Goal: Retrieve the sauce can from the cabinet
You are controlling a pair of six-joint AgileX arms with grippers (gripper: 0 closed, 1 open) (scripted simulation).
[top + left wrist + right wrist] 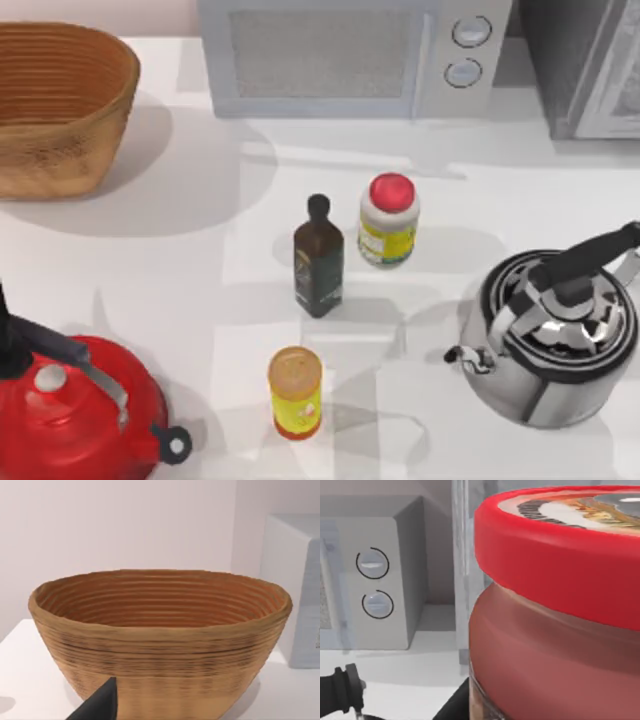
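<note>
Can [555,645] close against right gripper [456,706] (hold: cannot tell); cabinet [590,70] at one o'clock; next, draw it out; left gripper [100,705] idle by basket [160,645].

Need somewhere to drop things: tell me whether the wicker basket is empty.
Empty as far as shown: the left wrist view looks into the basket and shows bare ribbed wall; its very bottom is hidden.

Kitchen: microwave [355,55], kettles [555,335].
</note>
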